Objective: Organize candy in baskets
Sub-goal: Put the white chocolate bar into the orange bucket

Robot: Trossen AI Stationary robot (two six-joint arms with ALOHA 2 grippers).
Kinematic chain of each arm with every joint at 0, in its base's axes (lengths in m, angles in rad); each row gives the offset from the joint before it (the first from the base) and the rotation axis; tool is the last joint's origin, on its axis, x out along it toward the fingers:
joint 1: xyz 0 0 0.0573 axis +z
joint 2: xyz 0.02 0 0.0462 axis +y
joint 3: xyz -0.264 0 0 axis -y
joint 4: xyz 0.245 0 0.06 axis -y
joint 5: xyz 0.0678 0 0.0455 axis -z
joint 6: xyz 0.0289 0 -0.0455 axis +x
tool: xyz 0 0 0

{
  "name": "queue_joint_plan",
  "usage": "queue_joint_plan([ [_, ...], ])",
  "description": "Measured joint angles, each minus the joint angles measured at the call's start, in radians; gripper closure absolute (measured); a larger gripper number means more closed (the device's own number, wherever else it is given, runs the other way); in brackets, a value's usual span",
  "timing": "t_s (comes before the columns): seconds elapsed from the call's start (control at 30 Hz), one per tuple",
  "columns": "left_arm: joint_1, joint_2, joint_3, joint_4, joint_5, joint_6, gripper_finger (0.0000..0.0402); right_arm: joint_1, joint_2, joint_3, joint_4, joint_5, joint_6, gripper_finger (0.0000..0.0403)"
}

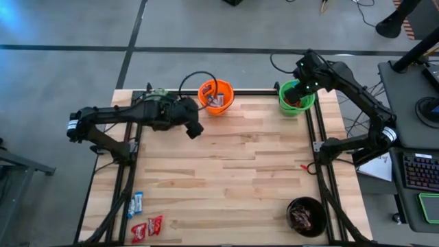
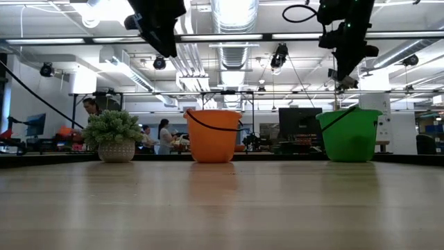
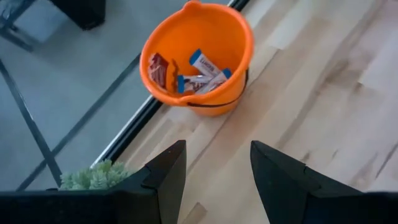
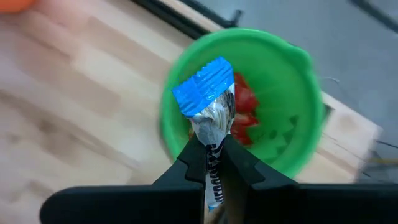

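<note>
Right hand (image 4: 212, 163) over green basket (image 4: 292, 93), pinching a blue-and-white candy (image 4: 211, 99).
Left hand (image 3: 214, 168) gapes empty, angled down toward orange basket (image 3: 214, 31).

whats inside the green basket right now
Red-wrapped candy lies in the green basket. The right end effector, holding a blue-and-white candy bar above it, covers part of the bottom.

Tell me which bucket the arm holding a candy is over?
The bright green plastic bucket. The right gripper holds a blue-and-white wrapped candy above it; the orange and black buckets have no gripper overhead.
</note>
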Motion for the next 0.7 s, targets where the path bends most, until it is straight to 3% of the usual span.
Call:
queue_joint_plan([
  [0.33, 0.033, 0.000, 0.000, 0.006, -0.004, 0.026, 0.0239, 0.012, 0.051, 0.012, 0.201, -0.259, -0.003, 0.0390],
  [0.7, 0.050, 0.000, 0.000, 0.011, -0.031, 0.120, 0.0239, 0.135, 0.224, 0.180, 0.217, -0.261, -0.022, 0.0390],
])
